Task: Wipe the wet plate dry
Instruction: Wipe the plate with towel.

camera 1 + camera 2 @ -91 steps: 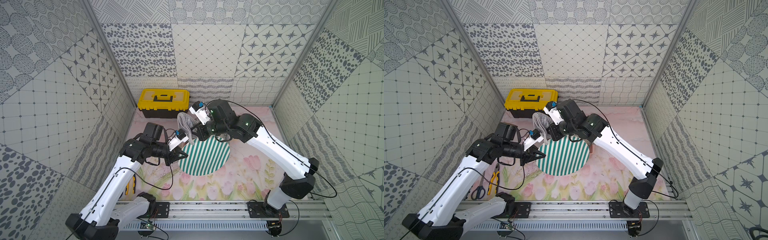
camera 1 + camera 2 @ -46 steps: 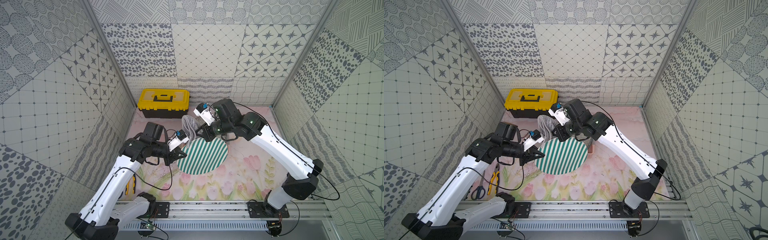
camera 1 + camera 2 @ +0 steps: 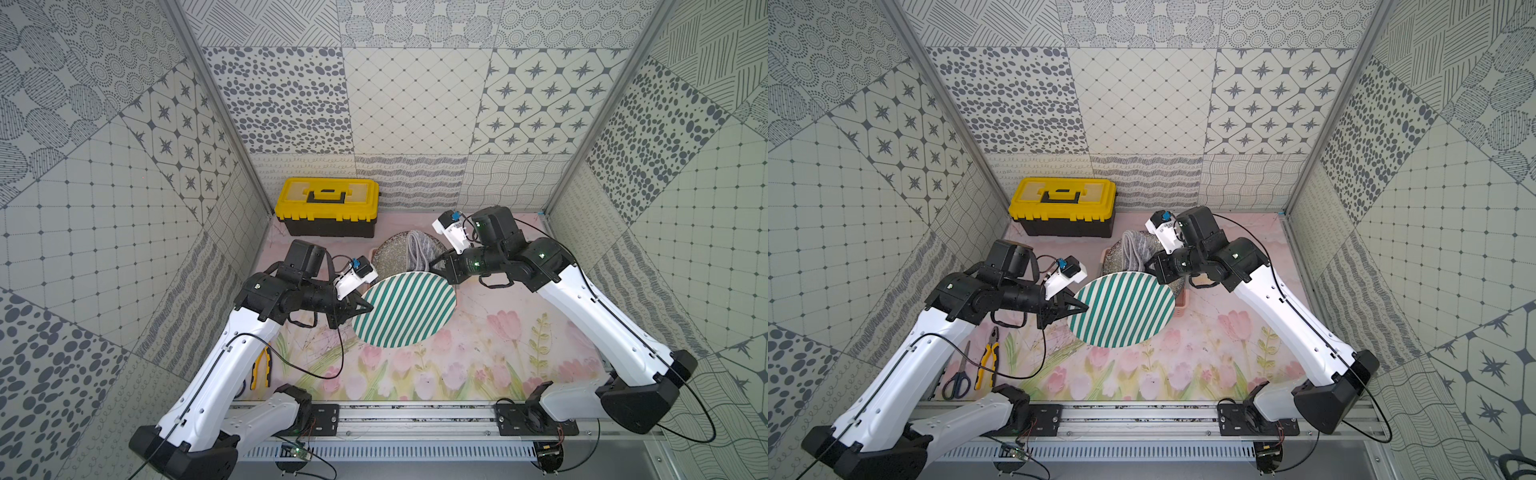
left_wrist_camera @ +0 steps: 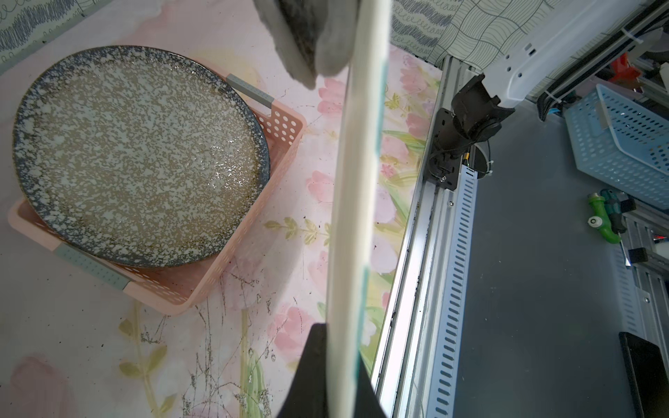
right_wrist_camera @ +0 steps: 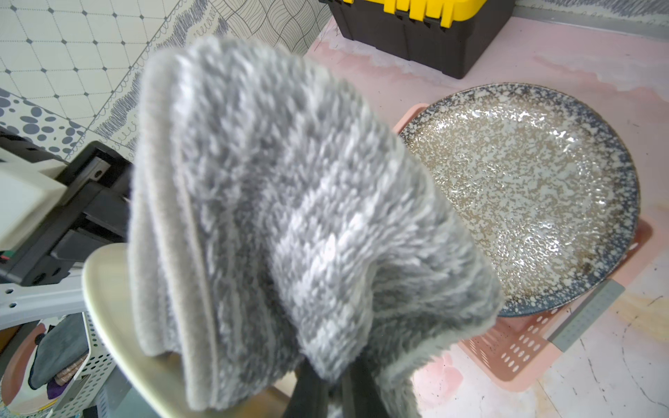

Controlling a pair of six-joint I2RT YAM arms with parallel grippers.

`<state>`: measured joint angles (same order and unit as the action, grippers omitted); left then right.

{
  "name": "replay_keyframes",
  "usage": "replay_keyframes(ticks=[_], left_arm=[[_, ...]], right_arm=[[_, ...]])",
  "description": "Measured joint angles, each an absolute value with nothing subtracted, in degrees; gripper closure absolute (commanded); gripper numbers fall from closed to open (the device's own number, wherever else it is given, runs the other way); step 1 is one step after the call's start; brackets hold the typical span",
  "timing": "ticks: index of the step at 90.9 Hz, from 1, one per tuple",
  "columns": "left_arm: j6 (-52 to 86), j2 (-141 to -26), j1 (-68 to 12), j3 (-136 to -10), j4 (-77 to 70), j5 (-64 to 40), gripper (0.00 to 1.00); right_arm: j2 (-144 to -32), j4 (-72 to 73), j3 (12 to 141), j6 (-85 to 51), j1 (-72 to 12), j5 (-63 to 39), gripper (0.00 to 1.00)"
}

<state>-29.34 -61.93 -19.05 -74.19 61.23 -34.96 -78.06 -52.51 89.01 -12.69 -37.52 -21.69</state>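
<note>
L claw [image 3: 365, 306]: clamped on plate [image 3: 405, 309] rim, 9 o'clock; faces exposed for wiping.
R claw [image 3: 437, 266]: cloth [image 3: 417, 249] gripped, at 1 o'clock rim.

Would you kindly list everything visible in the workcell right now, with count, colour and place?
mat: one, pink floral, covering the work surface.
striped plate: one, green-white, held tilted above the mat.
pink basket: one, toward the mat's back.
speckled plate: one, grey-brown, dark rim, on the pink basket.
towel: one, grey, hanging at the striped plate's far edge.
toolbox: one, yellow-black, against the back wall.
pliers: one, yellow-handled, mat's left side.
scissors: one, black-handled, beside the pliers.
left arm: white-black, jaws shut on the striped plate's edge.
right arm: white-black, jaws shut on the towel.
</note>
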Motion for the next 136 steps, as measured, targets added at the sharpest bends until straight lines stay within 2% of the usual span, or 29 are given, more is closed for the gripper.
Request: replay_keyframes(ticks=[66, 136], left_arm=[[-25.0, -62.3, -15.2, -74.6, 61.0, -39.2, 1.00], [-6.9, -64.5, -11.3, -72.9, 52.2, -47.6, 1.00]], right_arm=[[-67.4, -44.4, 71.2, -14.6, -32.9, -19.6, 1.00], [-59.0, -34.0, 55.9, -16.2, -32.7, -15.2, 1.00]])
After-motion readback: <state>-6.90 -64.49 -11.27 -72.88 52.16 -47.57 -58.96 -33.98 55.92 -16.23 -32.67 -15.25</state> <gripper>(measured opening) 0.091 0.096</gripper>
